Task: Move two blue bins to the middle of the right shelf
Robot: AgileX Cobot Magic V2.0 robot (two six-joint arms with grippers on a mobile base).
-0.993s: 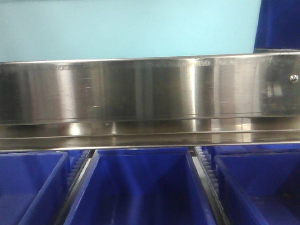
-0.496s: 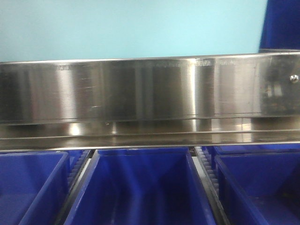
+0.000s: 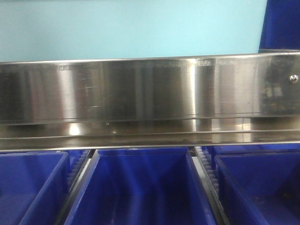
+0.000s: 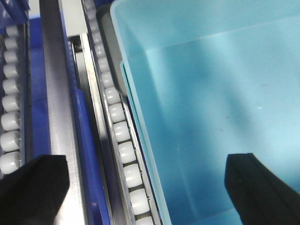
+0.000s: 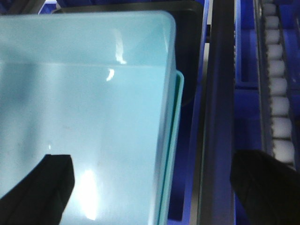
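Observation:
In the front view three royal-blue bins stand side by side under the broad steel rail [image 3: 140, 89]: left [image 3: 28, 187], middle [image 3: 140, 187] and right [image 3: 258, 187]. Part of another blue bin [image 3: 281, 23] shows at the top right. The rail's screw [image 3: 294, 78] is near its right end. My left gripper [image 4: 147, 187] is open, its fingers either side of the left wall of a pale light-blue tub [image 4: 211, 93]. My right gripper [image 5: 152, 187] is open, its fingers either side of the tub's right wall [image 5: 164, 117]. Neither gripper holds anything.
The pale tub fills the level above the rail in the front view [image 3: 131, 28]. White roller tracks run beside the tub [image 4: 119, 136] and at the far right of the right wrist view [image 5: 276, 84]. Blue bin rims [image 5: 243, 70] and a steel bar [image 5: 218, 117] lie below.
The pale tub's face reaches slightly further right in the front view, covering a little more of the blue bin at top right. Rail and lower bins are unchanged.

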